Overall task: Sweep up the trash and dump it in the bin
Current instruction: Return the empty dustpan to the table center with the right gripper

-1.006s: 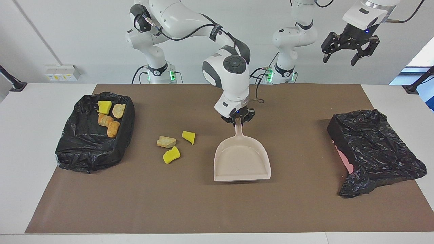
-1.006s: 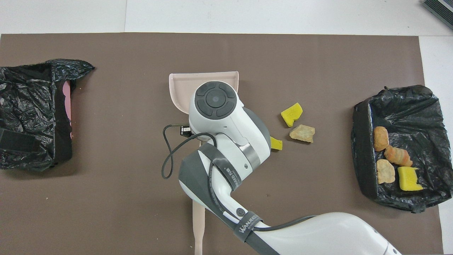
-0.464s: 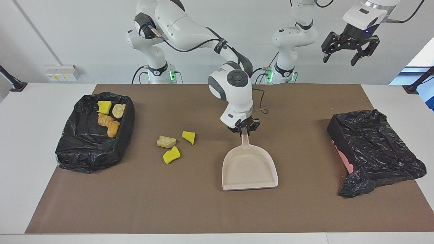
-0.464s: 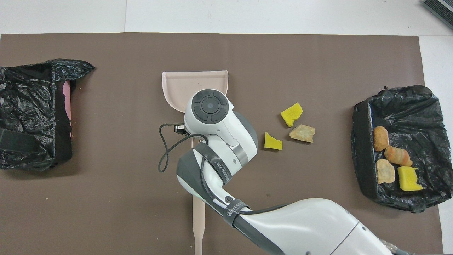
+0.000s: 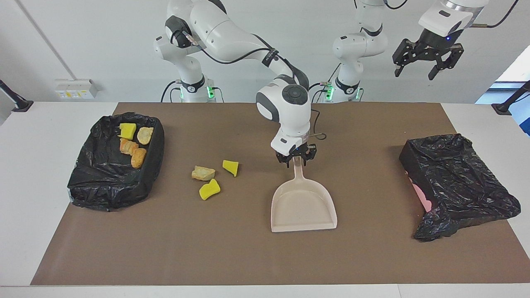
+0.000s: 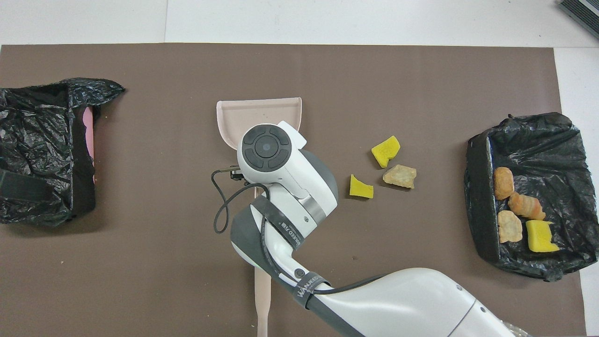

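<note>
Right arm reaches from its base to mid-table, wrist pointing down; right gripper at dustpan handle top, fingers parted around it, grip looks loosened. Dustpan flat on brown mat. Left gripper waits raised high, jaws wide, empty. Three trash chunks lie on mat between dustpan and bin; four sit inside bin at right arm's end.

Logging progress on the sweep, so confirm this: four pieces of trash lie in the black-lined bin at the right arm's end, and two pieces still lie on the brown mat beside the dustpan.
Not quite. Three pieces lie on the brown mat, not two: two yellow sponge chunks and a tan lump, as the facing view shows. Four pieces are in the black-lined bin, and the dustpan is beside the loose ones.
</note>
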`<state>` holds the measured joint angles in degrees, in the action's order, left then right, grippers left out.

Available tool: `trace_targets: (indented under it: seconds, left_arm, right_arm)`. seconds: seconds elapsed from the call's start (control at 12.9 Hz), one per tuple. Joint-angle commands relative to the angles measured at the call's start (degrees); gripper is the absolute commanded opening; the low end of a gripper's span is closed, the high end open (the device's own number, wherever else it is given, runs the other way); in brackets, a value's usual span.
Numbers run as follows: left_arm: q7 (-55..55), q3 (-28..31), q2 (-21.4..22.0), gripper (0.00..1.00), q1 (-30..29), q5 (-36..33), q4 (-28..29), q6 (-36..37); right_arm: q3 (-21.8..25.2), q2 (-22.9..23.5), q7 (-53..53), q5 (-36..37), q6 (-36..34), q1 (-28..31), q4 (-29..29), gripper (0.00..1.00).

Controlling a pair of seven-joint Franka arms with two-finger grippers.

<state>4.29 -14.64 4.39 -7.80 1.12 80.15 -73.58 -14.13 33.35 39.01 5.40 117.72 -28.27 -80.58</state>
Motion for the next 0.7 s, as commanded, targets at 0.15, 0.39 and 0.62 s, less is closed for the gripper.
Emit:
trace_targets:
  seconds: [0.15,0.39,0.62]
  left_arm:
    - [0.89,0.05,0.18,1.0,-0.29,-0.76,-0.78,1.16]
    - [0.98,0.05,0.18,1.0,-0.29,-0.76,-0.78,1.16]
    - [0.72,-0.04,0.35,1.0,-0.11,-0.76,-0.7,1.69]
  right_arm:
    - [-1.34,-15.56,0.9,-2.66,-3.2,0.06,-12.98,1.0]
    - [-1.95,-26.12,1.77,-7.06,-5.21,-2.58,-23.27,1.0]
    - [-2.22,-32.19,1.6,-14.08,-4.7,-4.95,-32.41,1.0]
